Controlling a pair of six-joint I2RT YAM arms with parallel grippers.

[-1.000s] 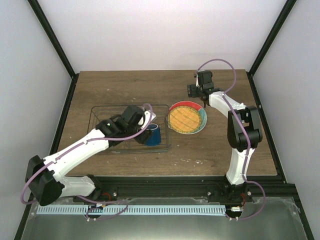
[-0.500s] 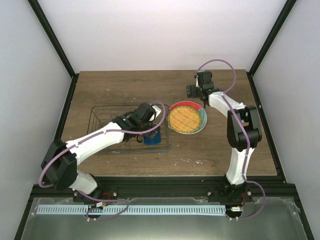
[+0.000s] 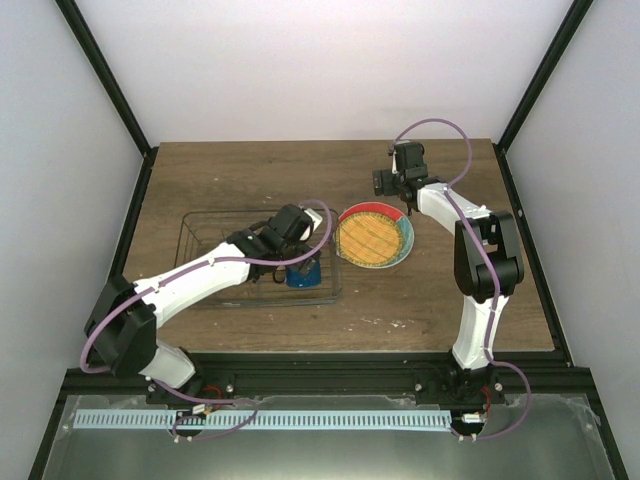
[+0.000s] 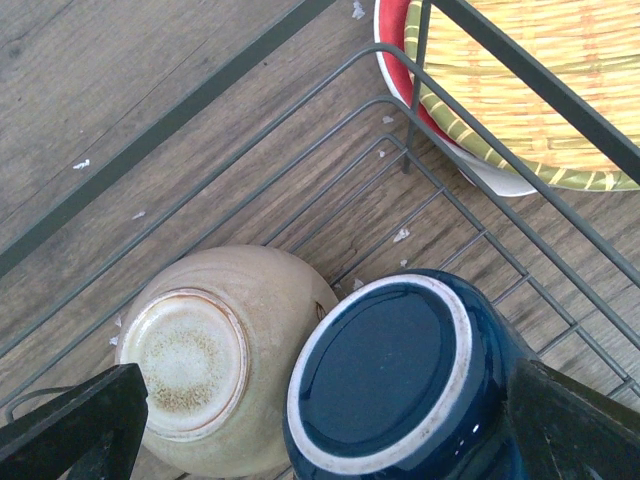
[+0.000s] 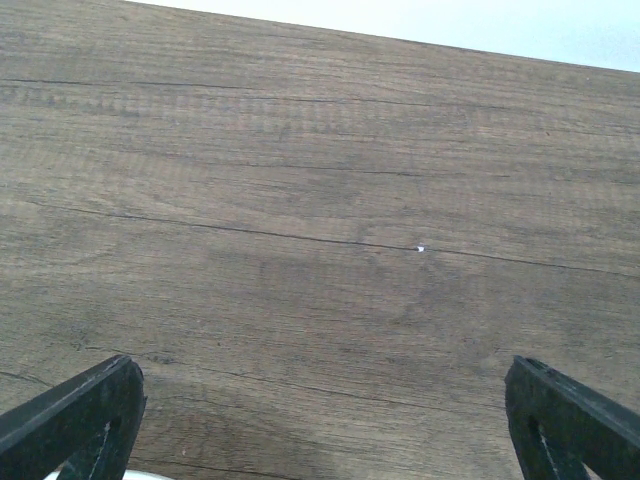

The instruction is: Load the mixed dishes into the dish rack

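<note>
Hovering my left gripper (image 4: pixel 320 440) wide open over the dark blue mug (image 4: pixel 400 390) and small cream bowl (image 4: pixel 210 350) (both upside down in the dish rack (image 3: pixel 205 245)), I should rise straight up, missing the wires.

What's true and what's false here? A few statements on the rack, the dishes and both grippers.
1. The dark blue mug stands bottom up in the dish rack. True.
2. The small cream bowl is outside the rack. False: it sits bottom up in the rack, beside the mug.
3. The yellow-orange plate is racked. False: it lies on the red plate, outside the rack.
4. The left gripper is open and empty. True.
5. The right gripper grips a plate. False: it is open over the table.
</note>
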